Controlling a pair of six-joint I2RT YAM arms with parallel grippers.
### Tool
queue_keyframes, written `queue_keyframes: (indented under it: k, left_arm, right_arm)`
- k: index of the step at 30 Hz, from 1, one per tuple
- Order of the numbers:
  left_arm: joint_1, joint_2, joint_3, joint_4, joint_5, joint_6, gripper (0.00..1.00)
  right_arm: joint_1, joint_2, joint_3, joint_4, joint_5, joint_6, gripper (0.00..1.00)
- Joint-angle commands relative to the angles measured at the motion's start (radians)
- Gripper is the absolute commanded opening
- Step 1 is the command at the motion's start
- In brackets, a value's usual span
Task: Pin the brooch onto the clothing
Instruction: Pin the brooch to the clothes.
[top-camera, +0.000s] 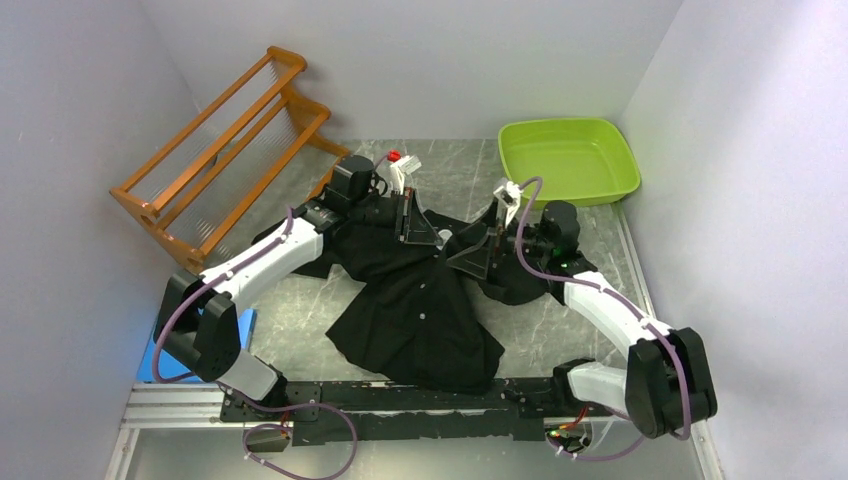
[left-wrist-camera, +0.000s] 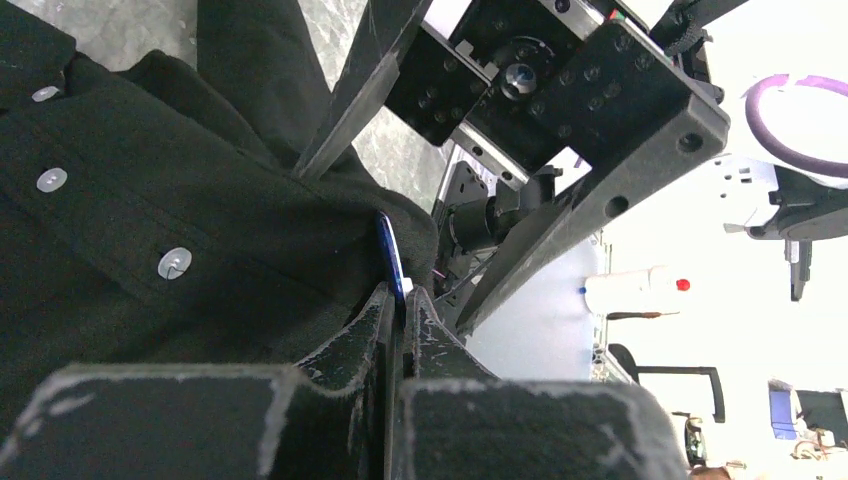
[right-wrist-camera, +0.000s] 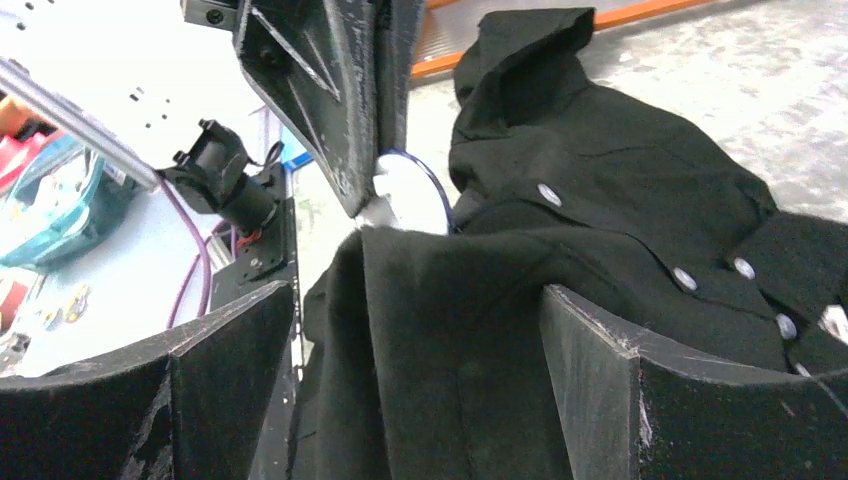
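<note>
On the table (top-camera: 300, 305), the shirt (top-camera: 420, 310) is lying rumpled between my two arms. My right claw (right-wrist-camera: 415, 300) is gaping wide, gripping nothing, with a fold of shirt rising between its jaws. My left claw (left-wrist-camera: 400, 295) is pinching the brooch (left-wrist-camera: 392, 255), a blue-rimmed disc, just beside that fold.

L gripper (top-camera: 415, 228) & R gripper (top-camera: 478, 252) close together over black shirt (top-camera: 420, 320) mid-table, green tub (top-camera: 570, 160) behind

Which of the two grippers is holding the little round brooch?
The left gripper, pinched shut on the blue-rimmed brooch; the right gripper stands wide open astride the shirt.
</note>
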Motion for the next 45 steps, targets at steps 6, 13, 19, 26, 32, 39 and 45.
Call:
queue_keyframes:
  k: [6, 13, 19, 26, 32, 39, 45]
  left_arm:
    - [-0.001, -0.034, 0.013, 0.078, 0.071, -0.023, 0.03]
    - [0.0, -0.037, 0.021, 0.063, 0.075, -0.013, 0.03]
    - [0.002, -0.029, 0.023, 0.051, 0.075, -0.005, 0.03]
    - [0.003, -0.02, 0.028, 0.049, 0.086, -0.003, 0.03]
    - [0.002, -0.019, 0.034, 0.013, 0.084, 0.032, 0.03]
    - [0.002, -0.014, 0.034, 0.005, 0.134, 0.101, 0.03]
    - [0.002, -0.032, 0.027, -0.002, 0.176, 0.164, 0.03]
  right_arm:
    - [0.061, 0.065, 0.133, -0.048, 0.072, -0.101, 0.77]
    - [0.064, 0.096, 0.156, -0.131, 0.096, -0.156, 0.29]
    - [0.064, 0.084, 0.172, -0.23, 0.141, -0.226, 0.0]
    - [0.064, 0.026, 0.149, -0.187, 0.127, -0.199, 0.73]
    - [0.047, -0.107, 0.086, -0.071, 0.099, -0.134, 0.99]
    - [-0.005, -0.086, 0.145, 0.019, 0.022, 0.049, 0.98]
    - [-0.006, 0.007, 0.219, -0.027, -0.074, 0.065, 0.76]
